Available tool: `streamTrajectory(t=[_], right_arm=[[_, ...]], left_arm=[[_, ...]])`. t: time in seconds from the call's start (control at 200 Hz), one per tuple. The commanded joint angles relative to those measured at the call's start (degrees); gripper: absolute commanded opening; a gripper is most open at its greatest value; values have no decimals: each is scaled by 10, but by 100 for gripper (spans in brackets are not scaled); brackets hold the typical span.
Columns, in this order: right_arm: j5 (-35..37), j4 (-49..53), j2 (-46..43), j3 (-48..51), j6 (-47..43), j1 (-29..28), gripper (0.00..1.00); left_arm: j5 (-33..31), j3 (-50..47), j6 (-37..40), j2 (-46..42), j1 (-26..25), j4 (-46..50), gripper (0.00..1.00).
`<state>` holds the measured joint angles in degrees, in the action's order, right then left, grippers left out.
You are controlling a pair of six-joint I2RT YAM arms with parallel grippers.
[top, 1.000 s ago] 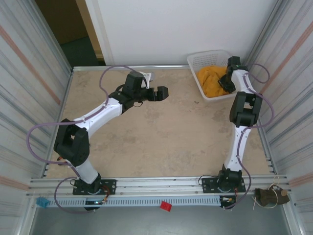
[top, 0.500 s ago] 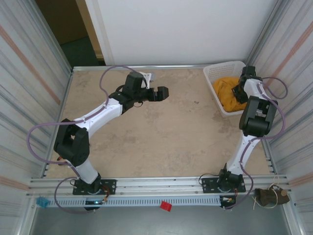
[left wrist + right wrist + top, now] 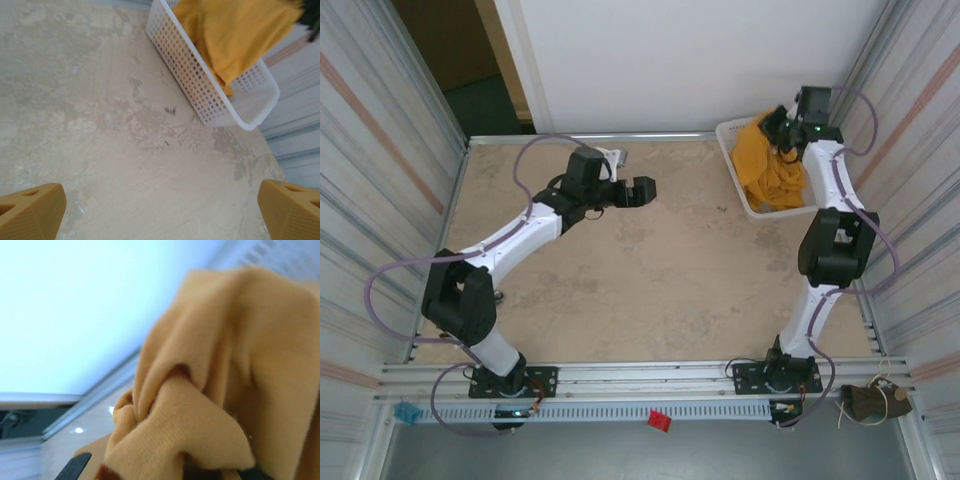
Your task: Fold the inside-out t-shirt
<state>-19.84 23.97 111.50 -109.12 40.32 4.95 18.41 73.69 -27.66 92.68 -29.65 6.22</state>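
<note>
right pincer (image 3: 775,128) — clamped on t-shirt (image 3: 763,165) | hanging below, into basket (image 3: 752,208)

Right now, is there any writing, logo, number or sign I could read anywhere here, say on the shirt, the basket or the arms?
None can be read.
mustard t-shirt: plain cloth, no print on the side in view.
white basket: no label.
left arm, right arm: no markings that can be made out.
red piece and blue piece by the front rail: too small to tell.
</note>
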Motion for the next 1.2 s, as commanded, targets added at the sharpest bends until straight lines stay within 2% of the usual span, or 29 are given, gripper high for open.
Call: streamTrajectory(t=[0.0, 0.14, 0.271, 0.506, 0.656, 0.947, 1.067, 1.127, 1.192], right_arm=[[-52, -28, -115, -71, -39, -21, 0], [-63, -5, -167, -125, -35, -63, 0], [-81, -14, -192, -148, -2, -104, 0], [-59, -24, -186, -151, 9, -202, 0], [-31, -34, -161, -86, -7, -268, 0], [-27, -91, -131, 31, 22, -327, 0], [-29, -119, -139, 83, 40, -338, 0], [-26, -130, -143, 105, 47, -342, 0], [-28, -141, -148, 123, 54, -343, 0]], left_arm=[[1, 14, 22, -43, 19, 19, 99], [11, 33, 23, -82, 29, 41, 99], [16, 31, -14, -133, 33, 33, 99], [32, -2, -72, -220, 33, -20, 99], [38, -53, -99, -266, 33, -48, 99], [38, -157, -94, -302, 34, -74, 99], [10, -211, -75, -300, 34, -102, 94], [-29, -239, -74, -298, 34, -116, 95], [-38, -257, -72, -287, 35, -141, 97]])
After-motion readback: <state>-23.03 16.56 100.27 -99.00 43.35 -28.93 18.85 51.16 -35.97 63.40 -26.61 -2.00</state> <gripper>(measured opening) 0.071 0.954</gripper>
